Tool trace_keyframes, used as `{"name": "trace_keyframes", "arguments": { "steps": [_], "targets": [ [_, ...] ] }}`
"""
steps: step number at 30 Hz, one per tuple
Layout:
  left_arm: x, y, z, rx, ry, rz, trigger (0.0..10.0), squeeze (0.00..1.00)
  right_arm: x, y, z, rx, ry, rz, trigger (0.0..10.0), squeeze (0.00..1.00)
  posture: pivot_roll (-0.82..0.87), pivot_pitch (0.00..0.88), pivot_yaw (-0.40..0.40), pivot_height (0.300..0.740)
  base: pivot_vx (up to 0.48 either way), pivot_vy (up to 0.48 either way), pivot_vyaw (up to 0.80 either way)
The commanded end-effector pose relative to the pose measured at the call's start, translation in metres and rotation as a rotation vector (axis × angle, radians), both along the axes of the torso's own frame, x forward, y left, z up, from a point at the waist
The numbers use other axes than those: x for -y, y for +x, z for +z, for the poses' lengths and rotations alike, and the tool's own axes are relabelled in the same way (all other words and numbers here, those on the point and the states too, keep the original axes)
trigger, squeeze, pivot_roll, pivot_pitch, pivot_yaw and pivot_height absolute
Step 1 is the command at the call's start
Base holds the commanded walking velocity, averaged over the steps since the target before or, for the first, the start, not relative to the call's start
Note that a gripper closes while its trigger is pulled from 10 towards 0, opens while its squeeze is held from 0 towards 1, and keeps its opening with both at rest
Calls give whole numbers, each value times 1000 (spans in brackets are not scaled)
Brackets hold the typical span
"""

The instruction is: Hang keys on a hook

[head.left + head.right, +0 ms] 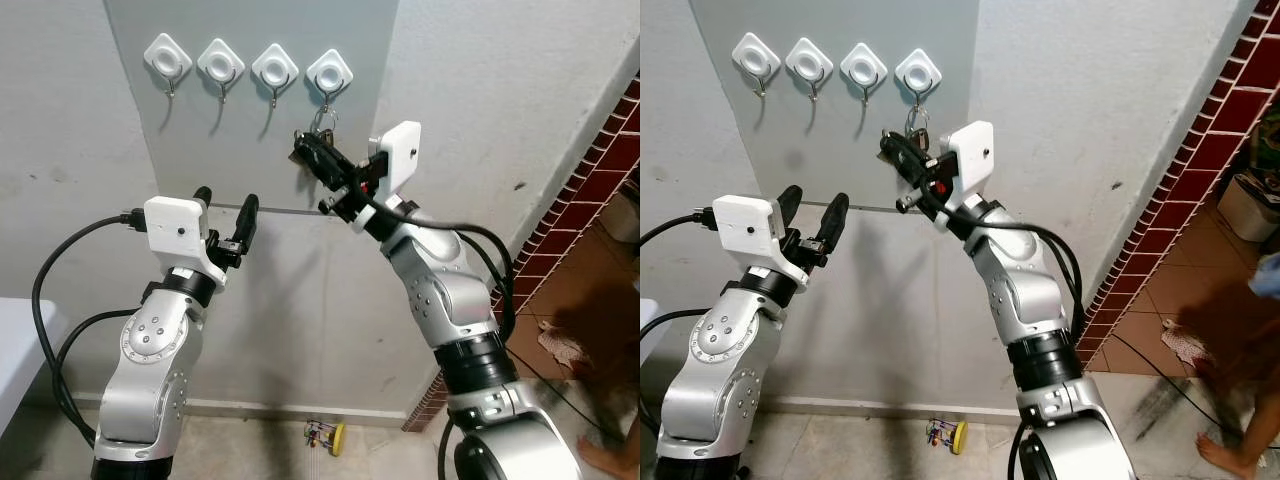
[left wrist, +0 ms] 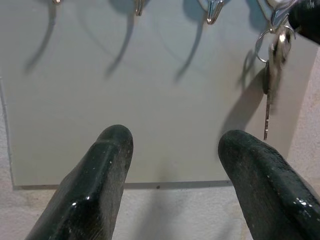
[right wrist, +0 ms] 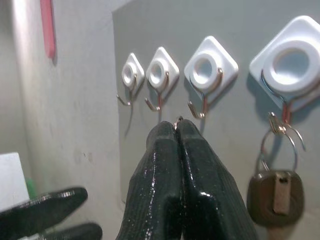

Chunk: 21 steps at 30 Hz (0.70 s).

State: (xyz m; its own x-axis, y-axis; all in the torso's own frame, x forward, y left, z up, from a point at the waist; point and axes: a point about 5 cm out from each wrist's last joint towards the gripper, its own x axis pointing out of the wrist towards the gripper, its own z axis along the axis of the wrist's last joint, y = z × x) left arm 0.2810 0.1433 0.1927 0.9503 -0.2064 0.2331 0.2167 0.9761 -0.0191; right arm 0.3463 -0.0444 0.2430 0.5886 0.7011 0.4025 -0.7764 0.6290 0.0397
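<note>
left gripper point(image 1: 227, 213) open below hooks point(image 1: 221, 66); keys point(image 1: 322, 128) hang rightmost.

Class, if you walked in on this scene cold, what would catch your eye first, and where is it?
First, the row of four white hooks on the grey wall panel, with the keys hanging from the rightmost one. Next, the right gripper, fingers pressed together, raised just beside those keys, and the left gripper lower, open and empty.

Hooks point(image 1: 275, 70): white diamond-shaped bases, silver wire. Backing panel point(image 1: 250, 140): pale grey. Keys point(image 3: 275, 192): silver ring, brown fob. Arms: silver, black fingers point(image 2: 100, 185). Side wall point(image 1: 600, 160): dark red brick pattern.
</note>
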Motion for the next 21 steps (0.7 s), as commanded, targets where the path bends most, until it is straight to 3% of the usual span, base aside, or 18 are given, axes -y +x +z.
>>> {"name": "trace_keyframes", "arguments": {
  "steps": [1, 21],
  "targets": [
    [3, -1, 6, 15, 4, -4, 10000, 0, -2, 6, 5, -31, 43, 11, 10000, 0, -45, 6, -44, 740, 0, 0, 0],
    [4, -3, 5, 6, -8, -3, 10000, 0, -26, 19, 19, -122, 195, 96, 10000, 0, -32, 4, -49, 740, 0, 0, 0]
  ]
}}
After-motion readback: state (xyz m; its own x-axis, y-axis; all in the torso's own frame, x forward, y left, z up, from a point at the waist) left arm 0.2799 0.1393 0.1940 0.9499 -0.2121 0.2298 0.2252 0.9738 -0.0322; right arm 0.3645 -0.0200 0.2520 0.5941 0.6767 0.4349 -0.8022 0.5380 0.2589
